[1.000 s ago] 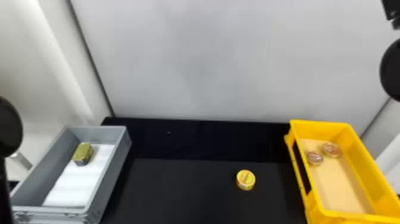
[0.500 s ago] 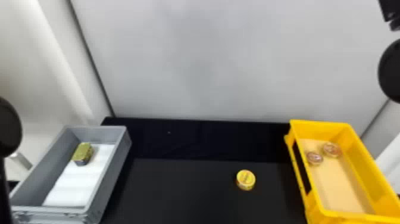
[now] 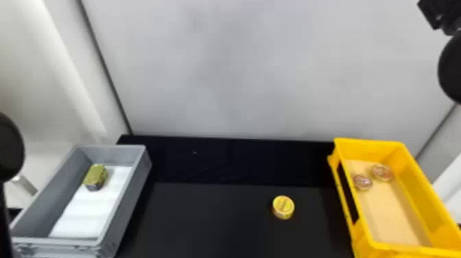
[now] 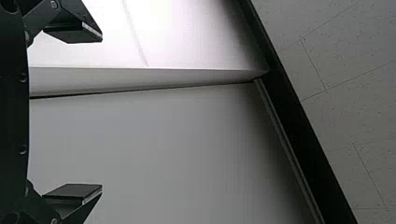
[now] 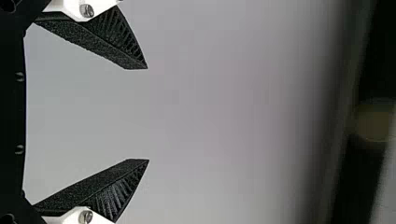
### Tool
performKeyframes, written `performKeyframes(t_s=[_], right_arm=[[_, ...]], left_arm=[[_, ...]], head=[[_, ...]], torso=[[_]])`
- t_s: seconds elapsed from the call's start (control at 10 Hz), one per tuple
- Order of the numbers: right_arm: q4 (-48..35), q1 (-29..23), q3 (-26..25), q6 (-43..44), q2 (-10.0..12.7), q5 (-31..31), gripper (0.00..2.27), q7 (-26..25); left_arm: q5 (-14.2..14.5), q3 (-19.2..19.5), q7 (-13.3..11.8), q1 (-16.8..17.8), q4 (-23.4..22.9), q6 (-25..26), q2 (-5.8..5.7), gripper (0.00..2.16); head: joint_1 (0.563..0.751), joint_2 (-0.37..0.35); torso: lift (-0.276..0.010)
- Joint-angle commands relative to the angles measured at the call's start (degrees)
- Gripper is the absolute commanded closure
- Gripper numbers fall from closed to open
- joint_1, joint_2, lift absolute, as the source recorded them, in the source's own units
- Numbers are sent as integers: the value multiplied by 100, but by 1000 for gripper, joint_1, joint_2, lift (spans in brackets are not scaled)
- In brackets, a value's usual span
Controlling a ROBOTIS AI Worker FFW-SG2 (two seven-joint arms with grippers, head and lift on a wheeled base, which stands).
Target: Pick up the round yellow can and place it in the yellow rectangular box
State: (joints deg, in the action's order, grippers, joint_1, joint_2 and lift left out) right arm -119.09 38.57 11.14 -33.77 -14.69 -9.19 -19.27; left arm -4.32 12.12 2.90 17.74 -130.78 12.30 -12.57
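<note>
Softly lighting the grey wall (image 3: 257,75) in the head view; glaring off the white panel (image 4: 187,32), dimming over ceiling tiles (image 4: 345,84) in the left wrist view; perhaps reflecting faintly in the right.

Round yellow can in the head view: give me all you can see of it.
The round yellow can is a short, squat cylinder with a bright yellow, roughly flat top carrying darker print in the middle. Its side is yellow too, with some darker marks; metal or plastic, I can't tell. It sits upright and looks closed, on the black table surface, between the gray box and the yellow rectangular box, nearer the yellow one. Only the table touches it.
</note>
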Motion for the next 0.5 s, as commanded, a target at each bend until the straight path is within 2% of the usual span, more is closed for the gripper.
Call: performKeyframes(t_s=[0.0, 0.1, 0.2, 0.4], right_arm=[[298, 274, -235, -1715, 107, -725, 62, 372], [544, 450, -244, -2673, 107, -874, 62, 767], [808, 494, -244, -3148, 98, -874, 62, 1233], [1247, 177, -428, -3218, 89, -1182, 88, 1751]], left_arm=[[1, -7, 0, 10, 0, 18, 0, 140], [1, -16, 0, 10, 0, 18, 0, 140], [1, -16, 0, 1, -9, 18, 8, 140], [1, -16, 0, -7, -9, 27, 26, 140]], head=[[663, 54], [663, 54], [663, 54], [663, 54]], torso=[[-3], [-3], [-3], [-3]])
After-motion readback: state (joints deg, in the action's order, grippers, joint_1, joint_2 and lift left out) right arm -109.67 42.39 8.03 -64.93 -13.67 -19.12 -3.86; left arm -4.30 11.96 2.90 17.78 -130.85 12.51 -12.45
